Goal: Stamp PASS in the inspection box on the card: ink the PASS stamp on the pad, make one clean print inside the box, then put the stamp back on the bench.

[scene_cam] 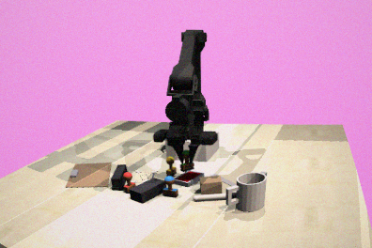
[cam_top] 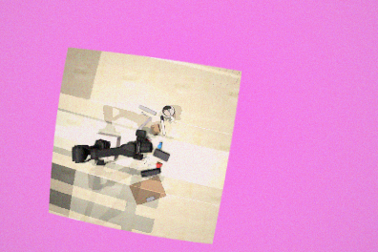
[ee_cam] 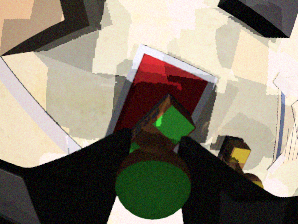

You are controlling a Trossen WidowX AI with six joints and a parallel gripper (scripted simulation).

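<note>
My gripper is shut on the green-knobbed stamp, whose wooden base points down. In the wrist view the base overlaps the red ink pad. In the exterior view it shows just behind the pad; a small gap seems to separate them. The card lies beside the pad, only partly visible, and its box cannot be made out. A yellow-knobbed stamp stands near the pad. A blue-knobbed stamp and a red-knobbed stamp stand farther out.
Two black blocks flank the red-knobbed stamp. A small brown block sits beside the pad, near a grey mug. A flat brown board lies beyond the card.
</note>
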